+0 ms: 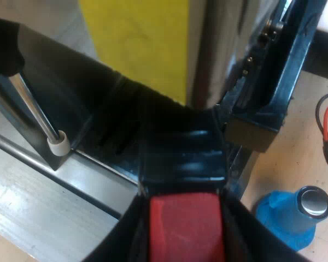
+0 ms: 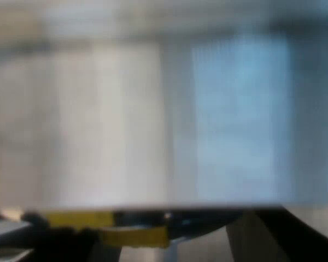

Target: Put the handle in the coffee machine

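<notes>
**Plainly gripped: the handle at the machine's front**

I take twelve o'clock as the line from my left gripper (image 1: 186, 218) along the handle (image 1: 180, 158) towards the machine.

The espresso machine (image 1: 208, 54) is the biggest thing here, at twelve o'clock. It is a metal body with a yellow panel (image 1: 136, 43) on it. Its drip tray (image 1: 54, 191) runs low across the front, at about nine o'clock from the gripper. The pale table (image 1: 300, 153) lies beside the machine at about two o'clock.

The handle runs from the gripper to the machine's front, above the tray. Its far end goes in among the dark parts there, and I cannot tell whether it is locked in. My left gripper is pinching the handle, with a black finger (image 1: 126, 234) on each side, pressed against the red end (image 1: 187, 240).

The steam wand (image 1: 30, 102), a metal rod with a white tip, comes down to the tray at about ten o'clock. The blue tamper (image 1: 292, 218), with its metal top, stands on the table at three o'clock, near the gripper but apart from it.

From the right wrist I see a pale metal face (image 2: 153, 120) very close, probably the machine's, with a yellow strip (image 2: 126, 232) just under it. My right gripper (image 2: 169, 248) is close to that face. Whether it is spread or pressed together I cannot tell.
</notes>
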{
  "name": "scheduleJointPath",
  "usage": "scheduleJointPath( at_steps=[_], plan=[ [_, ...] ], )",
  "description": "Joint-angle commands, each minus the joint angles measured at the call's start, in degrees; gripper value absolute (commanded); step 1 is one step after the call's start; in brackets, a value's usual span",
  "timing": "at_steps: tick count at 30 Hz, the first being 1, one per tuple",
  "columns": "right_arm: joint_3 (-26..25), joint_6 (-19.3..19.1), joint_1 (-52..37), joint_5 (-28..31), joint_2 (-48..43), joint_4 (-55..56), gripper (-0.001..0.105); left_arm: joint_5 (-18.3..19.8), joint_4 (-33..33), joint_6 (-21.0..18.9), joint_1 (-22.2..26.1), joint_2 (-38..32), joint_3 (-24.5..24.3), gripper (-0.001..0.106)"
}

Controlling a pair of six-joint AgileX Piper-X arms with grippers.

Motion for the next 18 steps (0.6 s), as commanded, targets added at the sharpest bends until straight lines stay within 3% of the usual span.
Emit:
scheduleJointPath(
  at_steps=[1, 5, 8, 18],
  plan=[
    [-0.8, -0.8, 0.0, 1.2, -2.5, -3.3, 0.047, 7.6, -3.1, -1.5, 0.2, -2.0, -2.1, 0.013],
    [-0.8, -0.8, 0.0, 1.2, -2.5, -3.3, 0.047, 7.6, -3.1, -1.5, 0.2, -2.0, -2.1, 0.048],
    [-0.8, -0.8, 0.0, 1.2, -2.5, -3.3, 0.047, 7.6, -3.1, -1.5, 0.2, -2.0, -2.1, 0.059],
    [-0.8, -0.8, 0.0, 1.2, -2.5, -3.3, 0.047, 7.6, -3.1, -1.5, 0.4, -2.5, -2.1, 0.058]
  ],
)
